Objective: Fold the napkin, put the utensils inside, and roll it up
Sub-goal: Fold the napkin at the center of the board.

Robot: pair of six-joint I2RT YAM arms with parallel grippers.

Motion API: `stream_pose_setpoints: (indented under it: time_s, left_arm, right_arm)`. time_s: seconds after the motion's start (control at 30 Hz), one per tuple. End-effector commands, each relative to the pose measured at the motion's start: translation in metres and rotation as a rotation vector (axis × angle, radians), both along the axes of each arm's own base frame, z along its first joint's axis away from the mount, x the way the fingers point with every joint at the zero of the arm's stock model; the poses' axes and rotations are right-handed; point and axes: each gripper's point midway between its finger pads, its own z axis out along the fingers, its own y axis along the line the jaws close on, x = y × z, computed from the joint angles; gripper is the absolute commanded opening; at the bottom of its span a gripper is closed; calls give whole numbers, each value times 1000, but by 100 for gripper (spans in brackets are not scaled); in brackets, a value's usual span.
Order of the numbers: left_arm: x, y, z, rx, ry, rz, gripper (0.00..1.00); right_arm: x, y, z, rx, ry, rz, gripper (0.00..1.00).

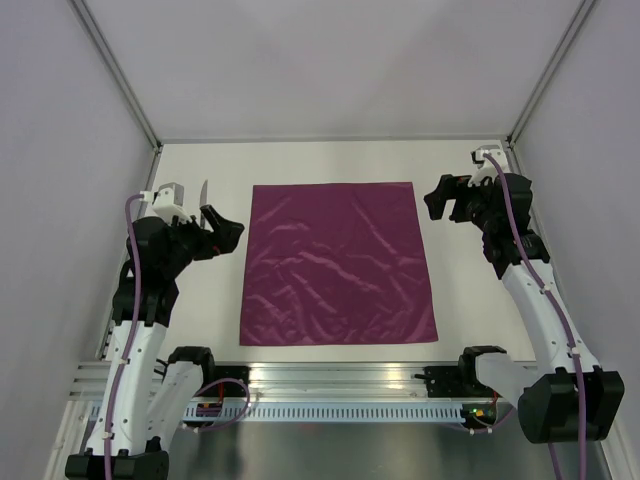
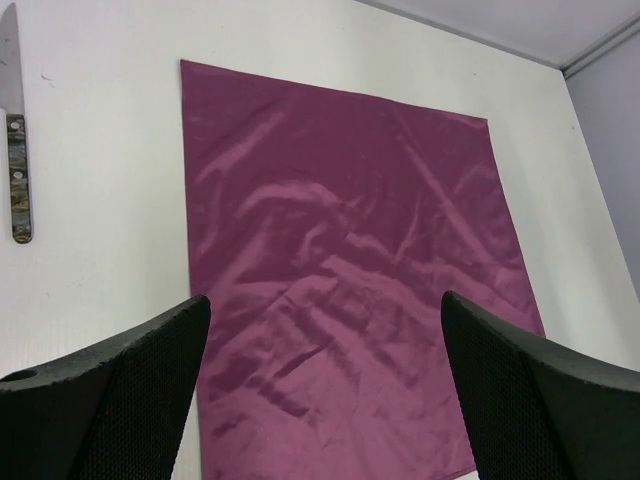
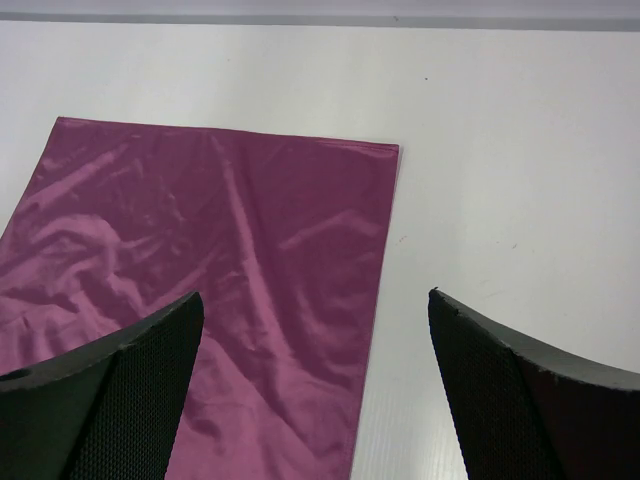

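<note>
The magenta napkin lies flat, unfolded and lightly wrinkled in the middle of the white table. It also shows in the left wrist view and the right wrist view. A knife with a silver blade and a darker handle lies left of the napkin's far left corner, partly hidden by my left arm. It shows at the left edge of the left wrist view. My left gripper is open and empty, just left of the napkin. My right gripper is open and empty, by the napkin's far right corner.
The white table is closed in by grey walls on three sides. A metal rail with the arm bases runs along the near edge.
</note>
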Motion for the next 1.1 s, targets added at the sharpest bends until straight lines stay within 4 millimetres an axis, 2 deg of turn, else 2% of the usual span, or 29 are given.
stream_pose_setpoints:
  time_s: [0.0,0.3,0.4,0.43,0.5,0.53,0.57,0.6,0.67,0.7,0.73,0.77,0.8,0.83,0.87,0.9,0.93,1.0,1.03,1.07]
  left_arm:
    - [-4,-7,13,17,-41,-63,100]
    - [-1,-20,17,-5,-63,-142,100]
    - [0,-38,20,-26,-53,-180,100]
    - [-8,-62,20,-17,-51,-246,100]
    - [-9,-86,19,18,-42,-265,100]
    - [-16,-108,18,52,-49,-288,100]
    - [-16,-118,20,61,-54,-295,100]
    - [-13,-135,7,80,-18,-313,100]
    - [-20,-168,2,97,-28,-358,99]
    - [-16,-180,-13,135,-5,-348,99]
    - [-29,-203,-21,153,2,-403,98]
    - [-31,-219,-19,146,-23,-418,98]
    - [-34,-231,-24,163,-23,-433,98]
    - [-42,-254,-49,224,4,-463,97]
    - [-43,-270,-44,214,-19,-474,96]
    - [-44,-282,-52,240,-23,-479,96]
    - [-54,-305,-66,271,-15,-520,95]
    - [-59,-328,-77,300,-27,-540,93]
    - [-67,-348,-90,330,-25,-572,93]
    - [-71,-358,-95,347,-31,-590,93]
  right_arm:
    - [-2,-3,18,-9,-46,-19,98]
    - [-8,0,17,-50,-42,33,98]
    - [-3,-10,11,-77,-23,-17,98]
    - [0,-13,5,-85,0,-34,98]
    - [5,-21,0,-108,16,-69,98]
    - [8,-22,-4,-114,29,-77,98]
    - [10,-24,-6,-121,33,-85,98]
    - [11,-29,-8,-132,39,-107,98]
    - [13,-32,-12,-143,47,-124,98]
    - [14,-34,-14,-146,52,-131,98]
    - [15,-35,-15,-150,54,-139,98]
    - [15,-37,-15,-154,54,-146,98]
    - [16,-38,-17,-157,57,-153,98]
    - [17,-40,-18,-161,59,-161,98]
    - [17,-41,-19,-163,62,-167,98]
    - [18,-42,-19,-162,61,-170,98]
    - [19,-44,-20,-166,66,-180,98]
    - [19,-46,-22,-173,70,-187,98]
    - [19,-48,-23,-173,72,-191,98]
    - [19,-49,-24,-176,73,-193,98]
